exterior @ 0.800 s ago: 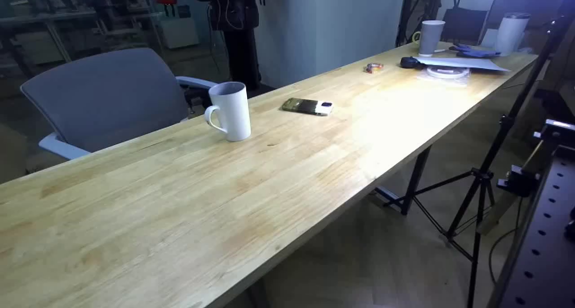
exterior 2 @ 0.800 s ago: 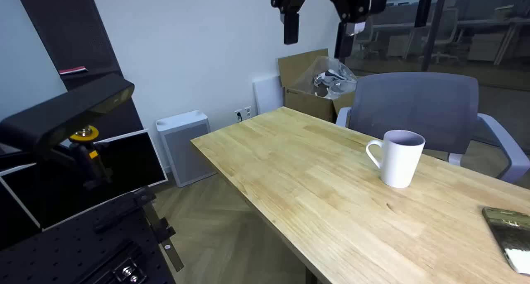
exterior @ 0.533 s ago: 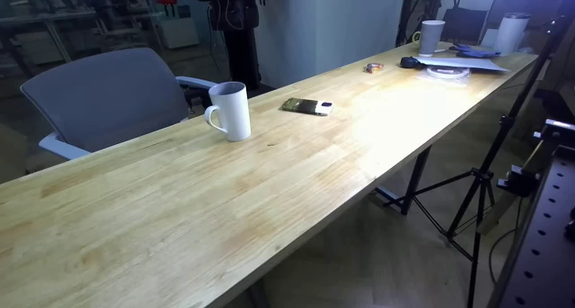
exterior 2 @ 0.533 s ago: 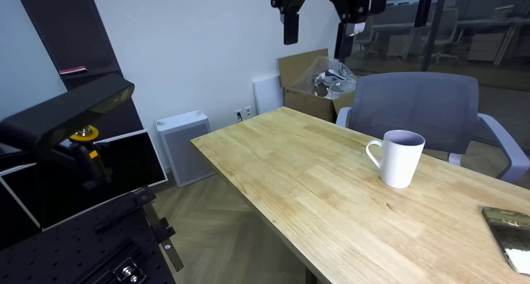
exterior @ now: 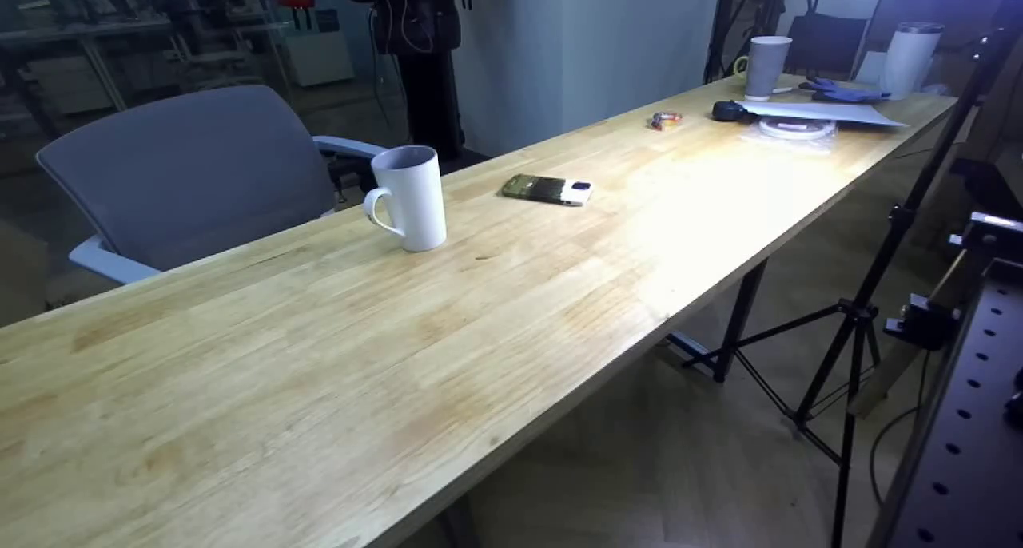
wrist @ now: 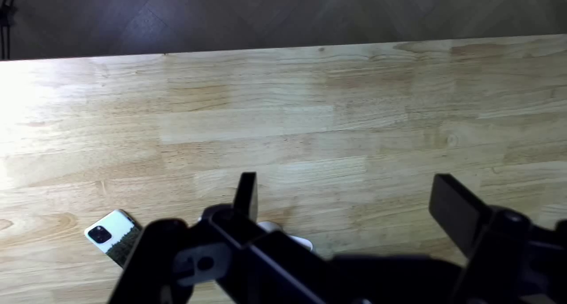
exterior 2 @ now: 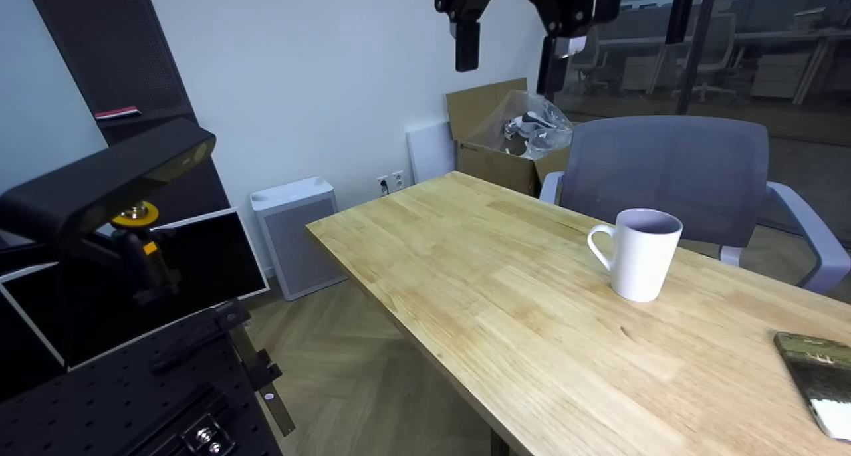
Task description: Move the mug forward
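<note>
A plain white glossy ceramic mug point(exterior 2: 641, 260), cylindrical with a loop handle on one side, stands upright on a long light-wood tabletop point(exterior: 320, 388), near the edge beside a grey-backed office chair point(exterior 2: 668, 170) with pale armrests; in both exterior views its handle points toward the left of the view. In an exterior view the black two-fingered gripper point(exterior 2: 508, 58) hangs above the tabletop, its fingers set wide apart and clear of the mug. The wrist view shows the same broad gap, with small parts of the mug's white surface showing past the dark finger linkage and the rest hidden behind it. A phone in a green, black and white case point(exterior: 547, 189) lies flat near the mug, its camera block facing up. Farther along the tabletop, in an exterior view, are a small reddish object point(exterior: 665, 121) too blurred to name, a sheet of white paper point(exterior: 823, 112), a tall pale grey cup point(exterior: 769, 67) and a white cylindrical tumbler point(exterior: 911, 61) with a dark lid. An open brown cardboard box point(exterior 2: 495, 167) shows behind the tabletop's far corner.
</note>
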`<state>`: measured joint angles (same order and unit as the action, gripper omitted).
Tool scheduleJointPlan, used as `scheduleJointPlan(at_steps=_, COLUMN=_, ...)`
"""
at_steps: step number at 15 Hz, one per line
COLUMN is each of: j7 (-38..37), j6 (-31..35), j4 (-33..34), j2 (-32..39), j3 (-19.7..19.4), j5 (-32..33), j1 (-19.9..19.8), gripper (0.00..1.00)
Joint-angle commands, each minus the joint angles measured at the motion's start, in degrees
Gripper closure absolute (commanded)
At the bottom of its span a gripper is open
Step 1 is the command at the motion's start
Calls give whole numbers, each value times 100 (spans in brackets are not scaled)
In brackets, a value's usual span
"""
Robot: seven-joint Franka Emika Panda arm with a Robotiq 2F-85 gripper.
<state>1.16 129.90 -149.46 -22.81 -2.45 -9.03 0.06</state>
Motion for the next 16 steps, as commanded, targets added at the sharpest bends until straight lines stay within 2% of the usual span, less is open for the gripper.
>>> scheduleJointPlan(at_steps=1, j7=0, j6=-13, j4=7, j2=-1, j3=3, j5=1, j1=-5, gripper=0)
scheduleJointPlan(at_steps=7, j7=108, j6=-34, j4=1, j2=-72, j3=26, j5=22, j1=40, gripper=0)
scheduleJointPlan(at_steps=16, j7=426, j6=227, j4=1072, j2=867, j3=-274, j5=-26, j1=-132, gripper=0)
